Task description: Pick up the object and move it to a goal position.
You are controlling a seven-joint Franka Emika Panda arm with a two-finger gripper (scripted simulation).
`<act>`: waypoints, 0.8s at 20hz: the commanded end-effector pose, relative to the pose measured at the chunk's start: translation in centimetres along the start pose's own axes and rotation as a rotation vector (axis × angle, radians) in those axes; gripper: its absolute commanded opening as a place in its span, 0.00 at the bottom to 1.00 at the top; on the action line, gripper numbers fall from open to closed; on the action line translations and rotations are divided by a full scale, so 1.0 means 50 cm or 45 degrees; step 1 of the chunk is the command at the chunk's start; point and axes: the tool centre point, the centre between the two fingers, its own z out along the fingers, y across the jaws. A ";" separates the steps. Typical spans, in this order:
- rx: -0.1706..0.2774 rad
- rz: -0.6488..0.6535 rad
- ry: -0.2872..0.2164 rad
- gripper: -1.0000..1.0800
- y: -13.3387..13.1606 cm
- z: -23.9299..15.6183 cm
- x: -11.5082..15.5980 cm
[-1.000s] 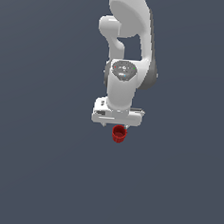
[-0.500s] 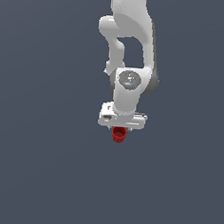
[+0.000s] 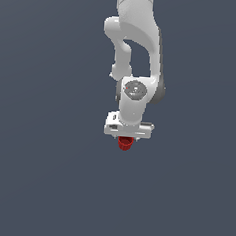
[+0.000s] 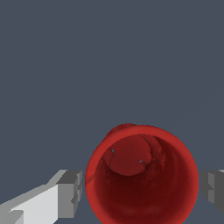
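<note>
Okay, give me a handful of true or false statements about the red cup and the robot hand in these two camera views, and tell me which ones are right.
1. The cup is red. True.
2. In the wrist view the cup's open mouth faces the camera. True; its inside and bottom show.
3. The cup lies off to one side, well clear of the hand. False; it sits directly under the hand, between the two fingers.
4. A second, blue cup stands nearby. False; the red cup is the only object in view.
5. In the exterior view the cup is narrower than the white hand above it. True.
</note>
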 end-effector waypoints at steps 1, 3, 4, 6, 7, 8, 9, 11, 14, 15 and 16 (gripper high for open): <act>0.000 0.001 -0.001 0.96 0.000 0.027 -0.002; 0.000 0.001 -0.001 0.96 -0.001 0.044 -0.002; 0.000 0.001 0.000 0.96 0.000 0.049 -0.002; 0.000 0.001 0.000 0.96 -0.001 0.056 -0.001; 0.000 0.001 0.000 0.96 -0.001 0.058 0.000; 0.000 0.001 0.000 0.96 -0.001 0.058 0.000; 0.000 0.001 0.000 0.00 -0.001 0.058 0.000; 0.000 0.001 0.000 0.00 -0.001 0.058 0.000; 0.000 0.001 0.000 0.00 -0.001 0.058 0.000; 0.000 0.001 0.000 0.00 -0.001 0.058 0.000; 0.000 0.001 0.000 0.00 -0.001 0.058 0.000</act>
